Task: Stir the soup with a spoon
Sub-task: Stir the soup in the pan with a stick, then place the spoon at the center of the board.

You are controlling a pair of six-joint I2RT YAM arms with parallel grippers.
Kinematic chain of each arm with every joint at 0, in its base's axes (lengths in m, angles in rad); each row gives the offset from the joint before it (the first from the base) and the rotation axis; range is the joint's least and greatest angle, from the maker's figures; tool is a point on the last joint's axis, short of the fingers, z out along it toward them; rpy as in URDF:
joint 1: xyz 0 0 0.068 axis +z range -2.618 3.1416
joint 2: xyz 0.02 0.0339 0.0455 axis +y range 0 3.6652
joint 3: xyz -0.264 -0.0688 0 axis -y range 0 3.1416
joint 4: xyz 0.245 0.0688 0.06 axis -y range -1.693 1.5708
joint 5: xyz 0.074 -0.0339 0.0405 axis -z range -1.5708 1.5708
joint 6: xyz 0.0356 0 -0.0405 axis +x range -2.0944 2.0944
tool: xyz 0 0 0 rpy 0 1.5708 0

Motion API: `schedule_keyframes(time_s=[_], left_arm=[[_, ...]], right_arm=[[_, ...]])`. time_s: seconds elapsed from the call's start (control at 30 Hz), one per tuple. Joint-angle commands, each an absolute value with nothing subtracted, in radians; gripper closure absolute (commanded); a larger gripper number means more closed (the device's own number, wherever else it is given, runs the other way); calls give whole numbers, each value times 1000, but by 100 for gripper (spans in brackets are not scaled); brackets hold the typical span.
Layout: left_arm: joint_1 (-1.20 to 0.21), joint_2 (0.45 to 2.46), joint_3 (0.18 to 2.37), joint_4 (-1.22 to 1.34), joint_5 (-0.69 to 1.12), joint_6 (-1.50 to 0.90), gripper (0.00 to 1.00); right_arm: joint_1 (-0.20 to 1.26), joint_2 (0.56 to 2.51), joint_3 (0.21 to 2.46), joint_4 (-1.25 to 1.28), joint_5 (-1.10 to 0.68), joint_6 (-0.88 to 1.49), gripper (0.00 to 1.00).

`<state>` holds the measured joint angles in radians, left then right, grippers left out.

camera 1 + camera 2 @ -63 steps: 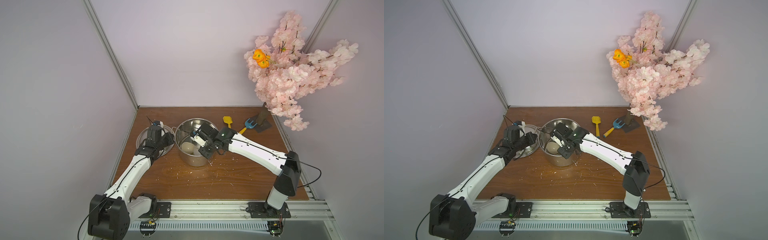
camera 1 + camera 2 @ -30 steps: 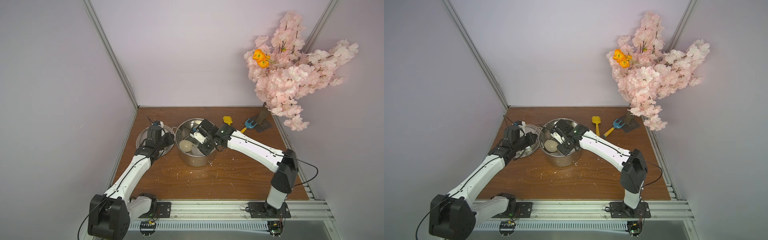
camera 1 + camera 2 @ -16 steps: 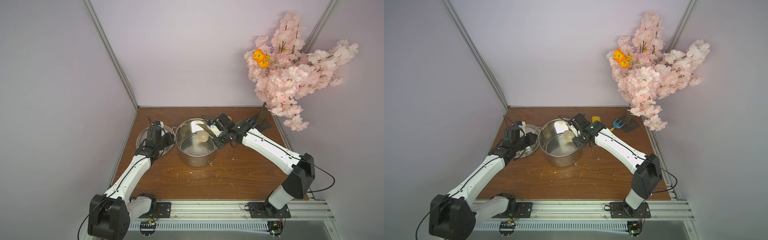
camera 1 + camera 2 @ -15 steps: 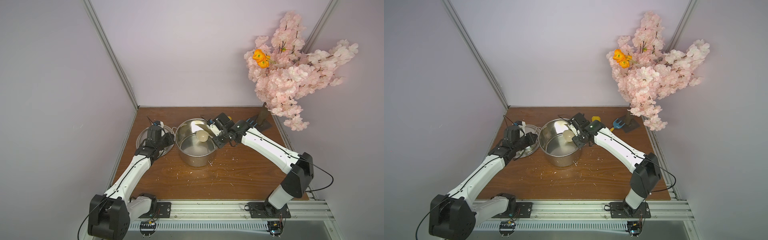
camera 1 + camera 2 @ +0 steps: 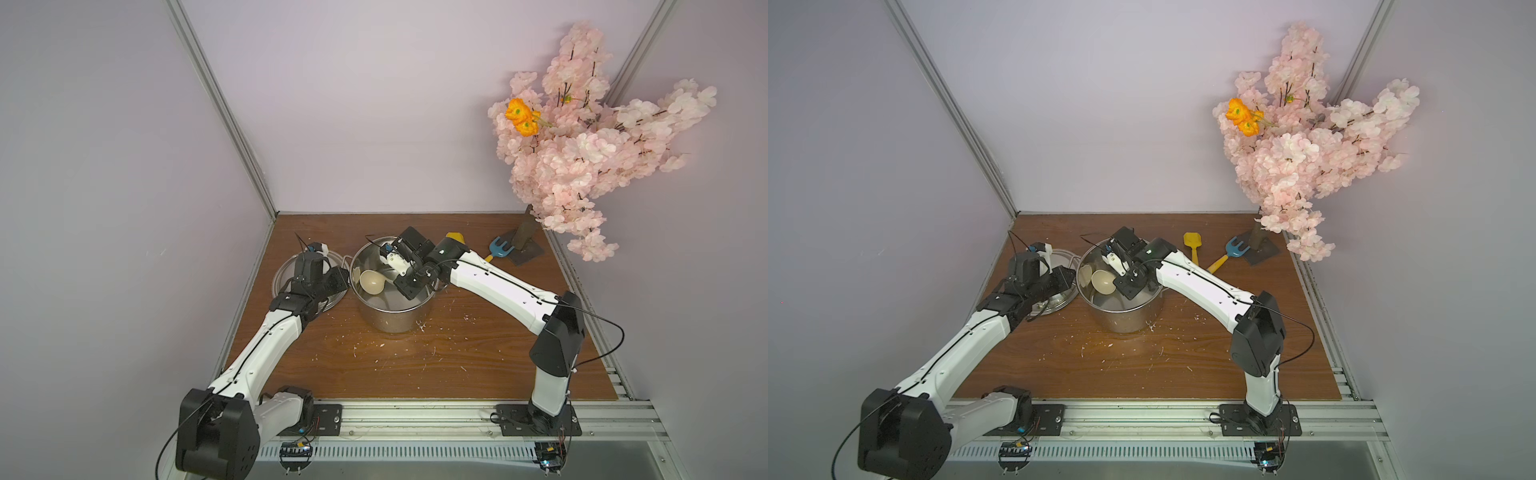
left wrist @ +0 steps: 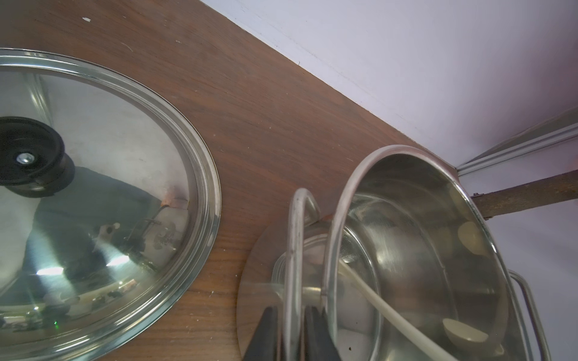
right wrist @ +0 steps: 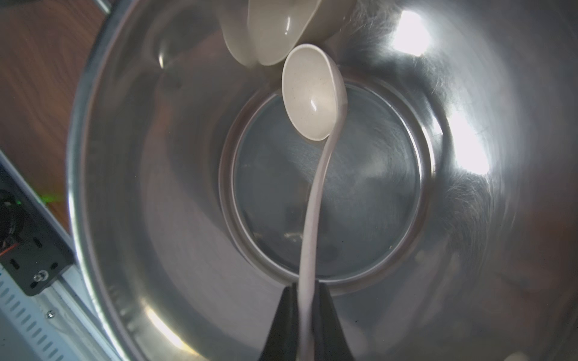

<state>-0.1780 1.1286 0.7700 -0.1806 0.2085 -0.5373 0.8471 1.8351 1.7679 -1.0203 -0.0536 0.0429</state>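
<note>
A: Where's the spoon (image 7: 312, 97)?
B: Inside the pot (image 5: 395, 316), bowl near the wall, its slim handle clenched in the right claw (image 7: 308, 315).
A: And the left claw (image 6: 292, 331)?
B: Astride the pot handle (image 6: 295, 234) (gripping or slack, I can't tell). If slack, a hard sweep against the wall could drag the pot across the worktop (image 5: 457, 353).

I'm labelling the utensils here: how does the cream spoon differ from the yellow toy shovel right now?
The spoon is cream with a deep round bowl, while the yellow shovel has a flat blade. The spoon is inside the steel pot, with its handle clamped by the right pincer. The shovel lies untouched on the table, outside the pot. Both are slim-handled utensils.
</note>
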Motion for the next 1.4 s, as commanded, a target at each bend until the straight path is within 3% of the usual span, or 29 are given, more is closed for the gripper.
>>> schedule_keyframes(time_s=[0.0,0.33,0.67,0.9,1.07,1.37], left_arm=[[-178,1127,763,-188,235,-520,79],[-178,1109,769,-196,234,-523,64],[-178,1044,783,-244,215,-521,43],[-178,969,779,-259,189,-524,22],[-178,917,772,-263,183,-515,1],[-178,851,741,-265,176,-515,5]], right_arm=[[859,1719,1701,-920,-117,64,100],[812,1509,1471,-835,-75,126,100],[757,1325,1365,-765,-64,191,100],[703,1102,1215,-655,-86,283,100],[656,897,1068,-596,-43,360,100],[612,513,858,-583,222,547,100]])
